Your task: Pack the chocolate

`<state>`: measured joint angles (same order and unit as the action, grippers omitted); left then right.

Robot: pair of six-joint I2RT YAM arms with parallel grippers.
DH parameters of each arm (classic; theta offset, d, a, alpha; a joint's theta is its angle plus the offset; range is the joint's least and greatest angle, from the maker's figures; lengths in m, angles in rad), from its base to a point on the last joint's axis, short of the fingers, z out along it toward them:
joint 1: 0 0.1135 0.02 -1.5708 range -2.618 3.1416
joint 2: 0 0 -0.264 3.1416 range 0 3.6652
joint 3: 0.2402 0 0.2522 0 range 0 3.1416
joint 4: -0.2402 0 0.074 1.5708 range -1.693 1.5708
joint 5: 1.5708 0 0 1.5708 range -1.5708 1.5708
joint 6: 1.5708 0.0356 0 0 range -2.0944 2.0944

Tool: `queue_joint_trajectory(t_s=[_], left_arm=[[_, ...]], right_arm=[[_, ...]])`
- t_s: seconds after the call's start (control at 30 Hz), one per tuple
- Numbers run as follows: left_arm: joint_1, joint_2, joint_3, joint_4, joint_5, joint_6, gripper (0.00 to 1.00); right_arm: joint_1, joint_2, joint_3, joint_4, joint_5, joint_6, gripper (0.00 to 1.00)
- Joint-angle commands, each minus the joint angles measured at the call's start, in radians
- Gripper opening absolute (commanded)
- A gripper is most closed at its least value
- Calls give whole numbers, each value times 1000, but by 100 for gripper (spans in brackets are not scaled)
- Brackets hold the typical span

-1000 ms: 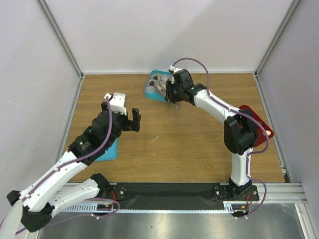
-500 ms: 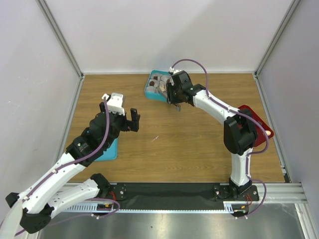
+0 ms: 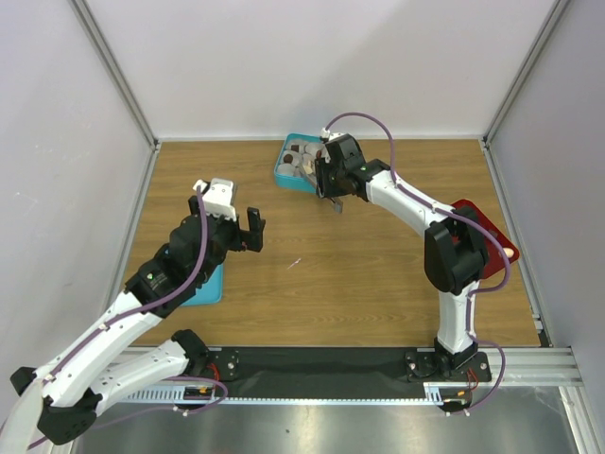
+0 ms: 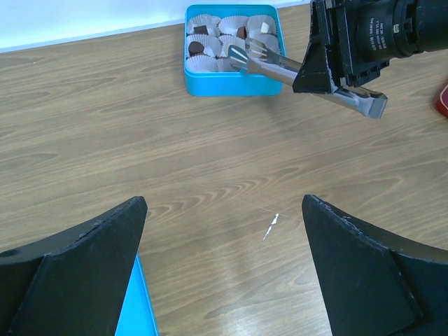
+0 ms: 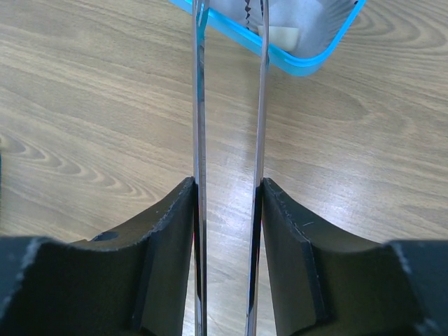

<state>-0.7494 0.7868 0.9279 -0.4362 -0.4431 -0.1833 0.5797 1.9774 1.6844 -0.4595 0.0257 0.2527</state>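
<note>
The right arm is stretched towards the far side of the table (image 3: 378, 274). The right gripper (image 5: 227, 189) is clamped on a pair of metal tweezers (image 4: 280, 66), whose slightly parted tips are held over the teal box (image 4: 224, 84). The left arm is bent and raised over the table's left half, and the left gripper (image 4: 224, 210) is seen with its fingers spread wide. The chocolate (image 4: 196, 49) is found inside the box, seated in white paper cups (image 4: 231, 26). Several small pieces are dark brown, and one in a far corner cup is pale.
</note>
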Motion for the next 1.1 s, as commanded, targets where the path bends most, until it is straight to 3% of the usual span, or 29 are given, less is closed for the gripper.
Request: queue_joint_trajectory(t_s=[0.0, 0.63, 0.87, 1.07], left_arm=[[7, -11, -4, 17, -11, -4, 100], [7, -5, 2, 27, -17, 8, 100], [7, 11, 3, 50, 24, 12, 100], [7, 5, 9, 51, 75, 4, 100]], right_arm=[[8, 5, 57, 12, -17, 3, 46], [8, 9, 147, -77, 17, -9, 47], [-7, -181, 146, -185, 105, -17, 47], [-161, -345, -23, -402, 258, 78, 47]])
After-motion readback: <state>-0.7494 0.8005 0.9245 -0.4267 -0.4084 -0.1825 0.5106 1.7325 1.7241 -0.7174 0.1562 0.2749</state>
